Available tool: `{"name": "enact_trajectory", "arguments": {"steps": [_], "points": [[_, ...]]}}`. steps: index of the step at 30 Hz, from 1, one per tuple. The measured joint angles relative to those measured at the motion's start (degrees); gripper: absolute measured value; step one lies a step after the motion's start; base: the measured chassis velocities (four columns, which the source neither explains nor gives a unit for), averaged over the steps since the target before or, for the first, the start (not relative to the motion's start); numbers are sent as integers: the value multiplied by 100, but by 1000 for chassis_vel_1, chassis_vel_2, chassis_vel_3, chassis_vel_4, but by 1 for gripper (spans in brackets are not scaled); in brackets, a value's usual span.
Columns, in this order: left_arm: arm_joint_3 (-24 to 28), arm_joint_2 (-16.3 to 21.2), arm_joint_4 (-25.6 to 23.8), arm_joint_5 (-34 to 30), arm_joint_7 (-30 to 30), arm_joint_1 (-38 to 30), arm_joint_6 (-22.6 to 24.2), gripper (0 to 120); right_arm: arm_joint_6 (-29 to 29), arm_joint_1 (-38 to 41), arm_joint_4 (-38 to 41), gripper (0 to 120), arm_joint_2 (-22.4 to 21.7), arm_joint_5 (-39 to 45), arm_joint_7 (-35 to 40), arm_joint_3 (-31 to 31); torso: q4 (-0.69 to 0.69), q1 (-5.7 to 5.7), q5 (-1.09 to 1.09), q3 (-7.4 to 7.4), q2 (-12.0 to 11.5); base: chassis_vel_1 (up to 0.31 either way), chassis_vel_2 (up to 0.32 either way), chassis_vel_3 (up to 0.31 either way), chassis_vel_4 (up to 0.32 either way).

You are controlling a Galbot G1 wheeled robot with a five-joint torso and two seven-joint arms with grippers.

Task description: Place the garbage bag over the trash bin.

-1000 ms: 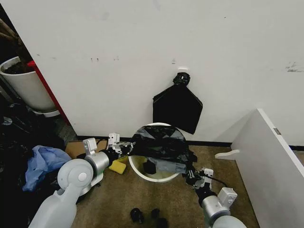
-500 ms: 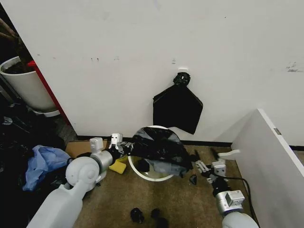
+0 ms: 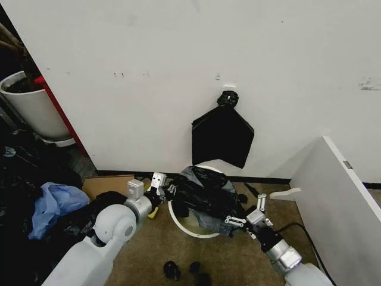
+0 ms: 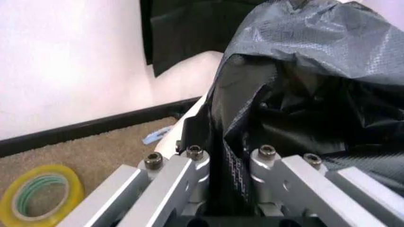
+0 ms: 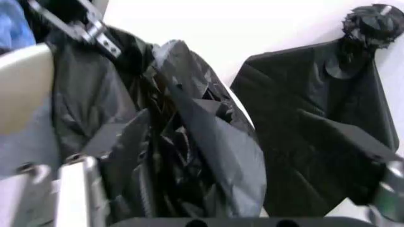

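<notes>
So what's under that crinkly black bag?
The white trash bin: its near rim peeks out below the garbage bag. Only the left end effector grips the bag. The bin's inside is partly covered.

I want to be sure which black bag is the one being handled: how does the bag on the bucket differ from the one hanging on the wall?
The garbage bag is crumpled and glossy, heaped over the trash bin; the hanging bag is flat and matte. The left gripper is shut on the garbage bag, with the right gripper at its other side; the hanging bag is untouched, its knotted top on a wall hook. Both are black plastic.
</notes>
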Motion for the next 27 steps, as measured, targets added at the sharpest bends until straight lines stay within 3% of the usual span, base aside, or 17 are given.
{"name": "enact_trajectory", "arguments": {"steps": [9, 16, 23, 27], "points": [[14, -14, -243, 89, 44, 263, -34, 5, -224, 199, -77, 51, -41, -487, 0, 63, 0, 0, 0, 0, 0, 0, 0, 0, 0], [-2, -53, -331, 74, 25, 366, -3, 5, 258, 169, -193, 25, 37, -662, -305, 348, 0, 0, 0, 0, 0, 0, 0, 0, 0], [-60, 40, -441, 76, 24, 498, 15, 5, 570, 168, -208, 0, 125, -47, -803, 484, 0, 0, 0, 0, 0, 0, 0, 0, 0], [-102, 112, -519, 80, 48, 558, 57, 5, 638, 203, -257, 0, 114, 622, -1325, 580, 0, 0, 0, 0, 0, 0, 0, 0, 0]]}}
